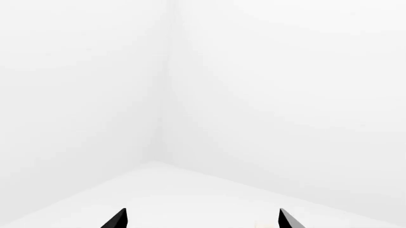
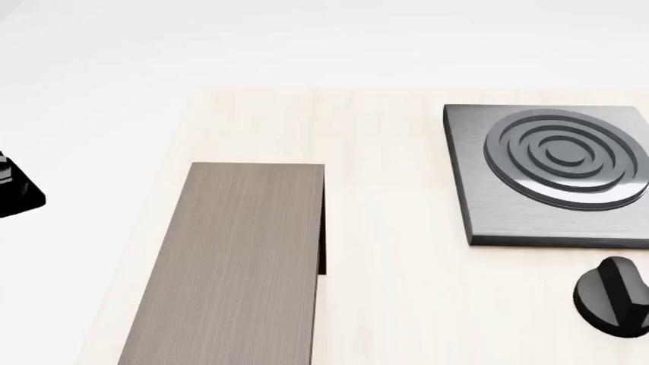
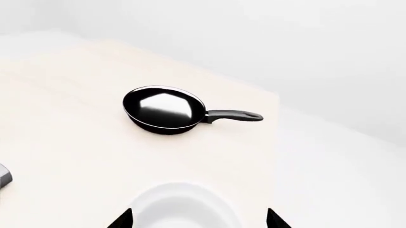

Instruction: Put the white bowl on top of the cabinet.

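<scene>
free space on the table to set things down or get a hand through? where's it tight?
Cabinet top is bare in the head view. An open strip of table runs between cabinet and stove plate, with more behind both. In the right wrist view, bare table lies between frying pan and white bowl. Tightest near the right arm, just below the stove plate.

Left claw [image 1: 203,219]: two black pointed fingertips [image 1: 115,220] spread wide apart, nothing between. Beyond, at 12 o'clock, plain white wall corner [image 1: 166,95], white floor [image 1: 190,194].

Pale wood tabletop [image 2: 396,304], smooth, evenly lit. White floor [image 2: 81,91] beyond its far and left edges. Plain white walls [image 1: 266,85] meeting at a corner.
</scene>
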Robot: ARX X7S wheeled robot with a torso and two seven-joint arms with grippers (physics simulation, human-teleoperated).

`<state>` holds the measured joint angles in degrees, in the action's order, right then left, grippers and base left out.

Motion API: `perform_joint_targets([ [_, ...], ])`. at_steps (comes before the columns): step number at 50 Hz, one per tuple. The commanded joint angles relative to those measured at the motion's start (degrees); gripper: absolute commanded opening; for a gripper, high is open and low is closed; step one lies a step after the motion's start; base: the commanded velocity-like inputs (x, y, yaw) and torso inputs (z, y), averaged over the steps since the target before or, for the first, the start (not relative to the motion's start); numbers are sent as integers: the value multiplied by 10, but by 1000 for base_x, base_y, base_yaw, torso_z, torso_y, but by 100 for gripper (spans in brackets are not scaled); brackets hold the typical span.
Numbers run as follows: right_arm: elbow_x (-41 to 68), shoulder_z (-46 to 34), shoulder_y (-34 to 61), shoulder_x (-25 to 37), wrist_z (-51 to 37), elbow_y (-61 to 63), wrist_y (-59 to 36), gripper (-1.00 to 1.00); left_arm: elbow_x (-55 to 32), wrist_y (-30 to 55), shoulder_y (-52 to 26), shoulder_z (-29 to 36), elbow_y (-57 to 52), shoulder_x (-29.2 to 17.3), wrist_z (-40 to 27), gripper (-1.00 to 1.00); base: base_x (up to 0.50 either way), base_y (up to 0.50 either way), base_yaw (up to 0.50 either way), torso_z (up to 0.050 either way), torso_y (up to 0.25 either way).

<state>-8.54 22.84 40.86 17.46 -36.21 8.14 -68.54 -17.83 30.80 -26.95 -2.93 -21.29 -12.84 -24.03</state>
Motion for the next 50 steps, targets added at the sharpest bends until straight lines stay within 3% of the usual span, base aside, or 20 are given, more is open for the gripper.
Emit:
perform_joint_targets([
  [1, 3, 18, 1, 4, 3, 0, -22, 100, -2, -1, 0, 2, 0, -2, -3, 100, 0, 0, 0, 0, 0],
  [50, 52, 199, -7, 1, 18, -53, 37, 100, -14, 8, 3, 13, -14, -11, -17, 100, 0, 0, 0, 0, 0],
])
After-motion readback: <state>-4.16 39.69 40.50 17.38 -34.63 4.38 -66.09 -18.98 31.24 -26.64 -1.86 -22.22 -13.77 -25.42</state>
